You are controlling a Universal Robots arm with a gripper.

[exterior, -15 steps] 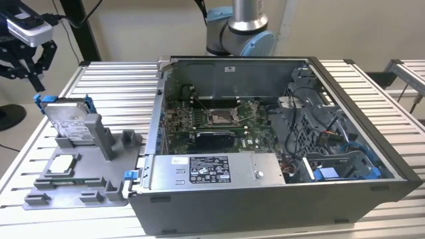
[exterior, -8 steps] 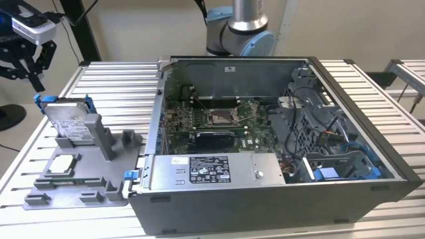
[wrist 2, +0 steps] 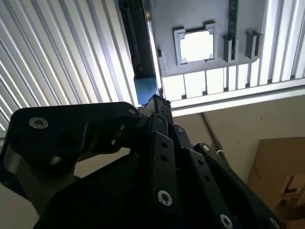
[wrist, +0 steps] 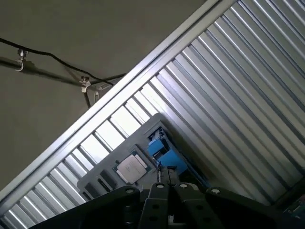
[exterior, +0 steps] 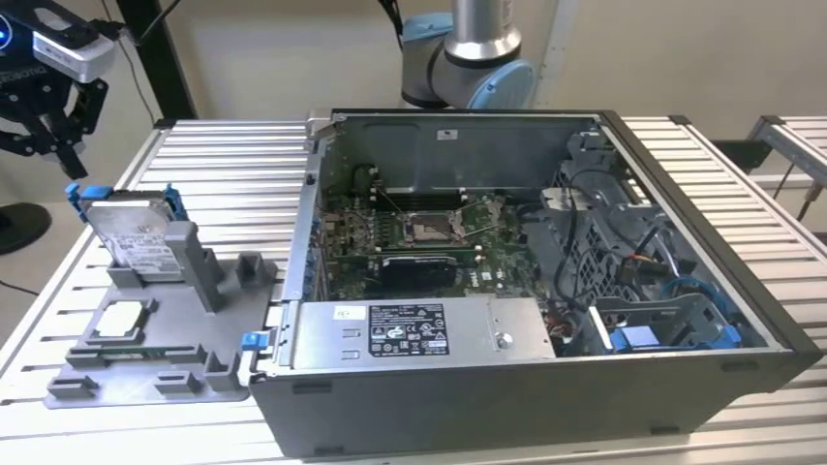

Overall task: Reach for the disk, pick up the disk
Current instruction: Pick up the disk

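Clearly reaching: the tool carries nothing, its jaws shut; below it stands the disk, whose free top edge a grasp needs.

A slatted metal table carries an open computer case. Inside the case, a green circuit board lies at the centre. A silver labelled box sits against the 6 o'clock wall. Black cables and a blue bracket crowd the side from 2 to 4 o'clock. Just beside the case, at its 8 o'clock, rests a grey fixture. A small square chip lies flat in one of the fixture's recesses, seen in both wrist views. A cardboard box stands beyond the table's edge in the second wrist view.
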